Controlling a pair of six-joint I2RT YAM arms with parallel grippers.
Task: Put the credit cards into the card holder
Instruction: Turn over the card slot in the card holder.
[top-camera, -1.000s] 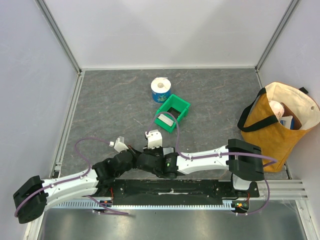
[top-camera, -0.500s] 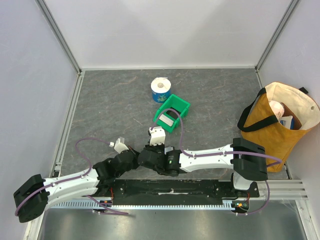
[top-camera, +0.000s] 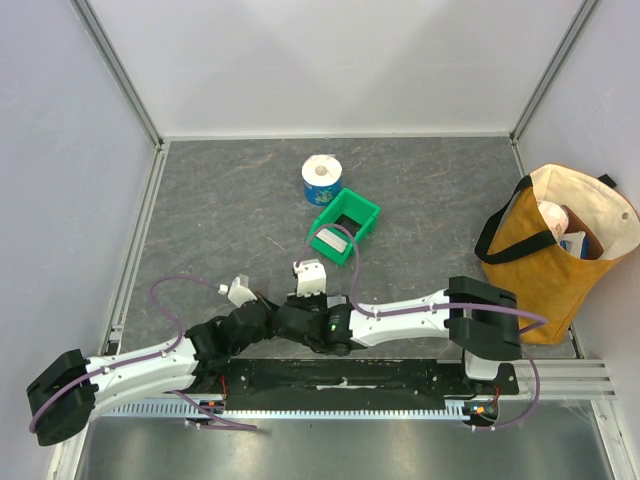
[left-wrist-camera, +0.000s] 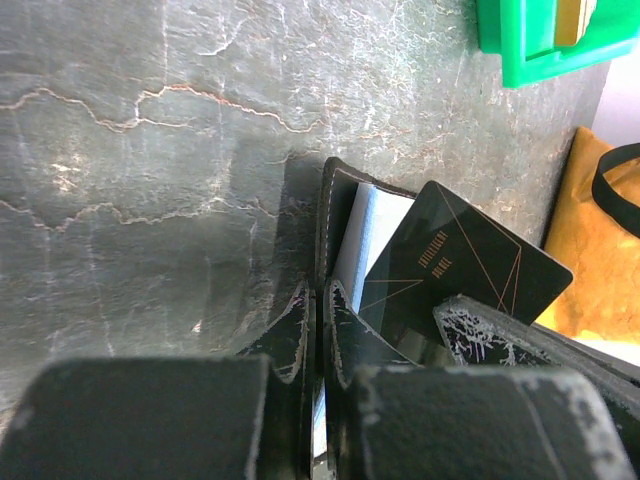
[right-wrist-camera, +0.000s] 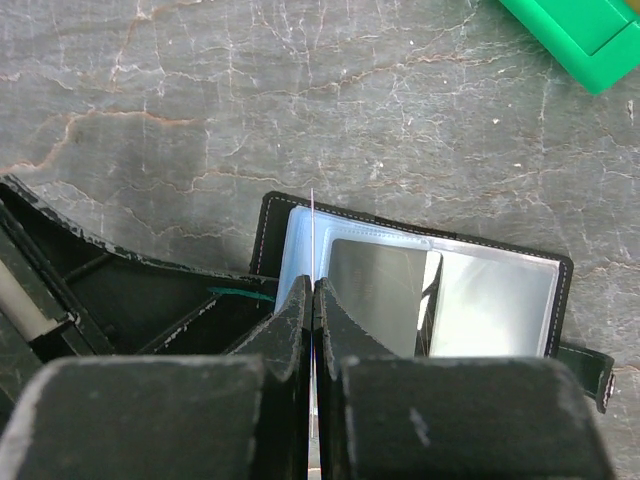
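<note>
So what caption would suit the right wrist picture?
The right gripper pinches a card edge-on over the open card holder on the grey table.

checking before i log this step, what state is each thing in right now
card holder: open, bluish pockets showing
black card: gripped, angled over the pockets, not fully in
left gripper: jaws shut on the card holder's cover
right gripper: jaws shut on the black card
green bin: upright, pale item inside
tote bag: standing, mouth open
paper roll: standing on end
</note>
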